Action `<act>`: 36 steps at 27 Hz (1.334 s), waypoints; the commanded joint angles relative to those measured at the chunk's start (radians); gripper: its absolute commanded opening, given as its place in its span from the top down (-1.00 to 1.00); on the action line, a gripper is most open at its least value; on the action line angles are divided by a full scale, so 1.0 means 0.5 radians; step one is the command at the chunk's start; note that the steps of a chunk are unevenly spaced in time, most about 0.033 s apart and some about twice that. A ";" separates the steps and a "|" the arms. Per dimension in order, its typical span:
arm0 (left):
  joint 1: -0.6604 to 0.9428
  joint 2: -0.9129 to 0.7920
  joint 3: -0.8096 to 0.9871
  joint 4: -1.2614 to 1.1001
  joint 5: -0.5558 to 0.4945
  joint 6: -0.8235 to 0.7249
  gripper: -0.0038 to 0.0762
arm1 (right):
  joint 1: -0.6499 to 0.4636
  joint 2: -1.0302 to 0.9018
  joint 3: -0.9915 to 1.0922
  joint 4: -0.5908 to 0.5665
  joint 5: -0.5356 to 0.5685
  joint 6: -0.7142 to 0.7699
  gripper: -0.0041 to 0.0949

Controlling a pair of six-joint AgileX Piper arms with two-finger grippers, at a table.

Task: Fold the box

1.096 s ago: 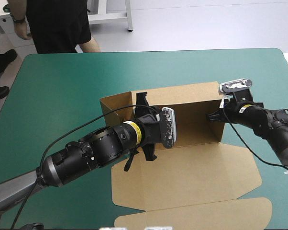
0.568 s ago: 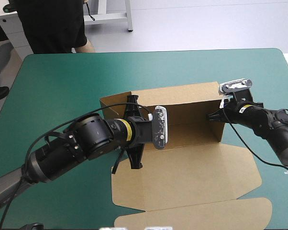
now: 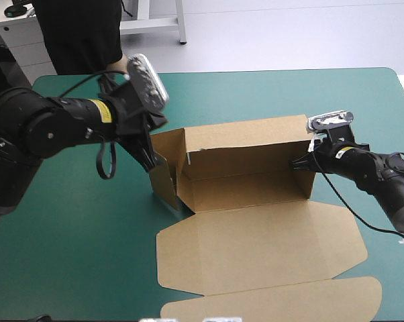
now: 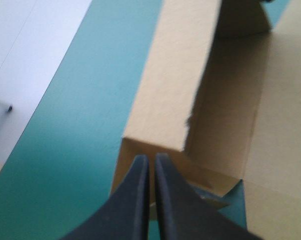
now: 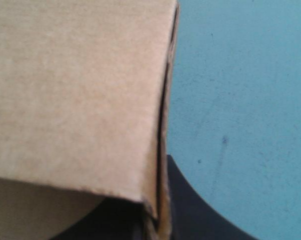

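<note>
Brown box half up in the middle of the table, lid flat toward the near edge.
The right end effector grips the right wall; the left end effector, closed on nothing, should push the left wall in slowly.

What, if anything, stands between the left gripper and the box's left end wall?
Nothing visible does. The left gripper, shut, has its tips well above the left end wall of the box, with only bare teal-green cover beside them.
</note>
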 commanded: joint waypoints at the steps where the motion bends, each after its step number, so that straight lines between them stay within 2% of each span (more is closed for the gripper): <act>1: 0.318 -0.065 -0.071 -0.019 0.092 -0.231 0.86 | -0.014 -0.045 -0.054 -0.012 -0.005 -0.026 0.96; 3: 0.655 -0.135 -0.071 -0.021 0.092 -0.298 0.89 | -0.014 -0.045 -0.054 -0.012 0.007 -0.026 0.96; 7: 0.927 -0.326 -0.059 -0.027 0.087 -0.400 0.89 | -0.014 -0.045 -0.054 -0.012 0.014 -0.026 0.96; 12: 0.953 -0.522 0.152 -0.006 -0.022 -0.404 0.89 | -0.014 -0.045 -0.054 -0.012 0.014 -0.026 0.96; 19: 0.953 -0.848 0.870 0.009 -0.398 -0.519 0.89 | -0.014 -0.045 -0.054 -0.012 0.018 -0.026 0.96; 29: 0.953 -1.206 1.763 0.287 -0.795 -0.824 0.89 | -0.014 -0.045 -0.054 -0.019 0.019 -0.026 0.96; 36: 0.953 -1.258 1.950 0.254 -0.864 -0.824 0.89 | -0.014 -0.072 -0.083 -0.019 0.141 -0.026 0.96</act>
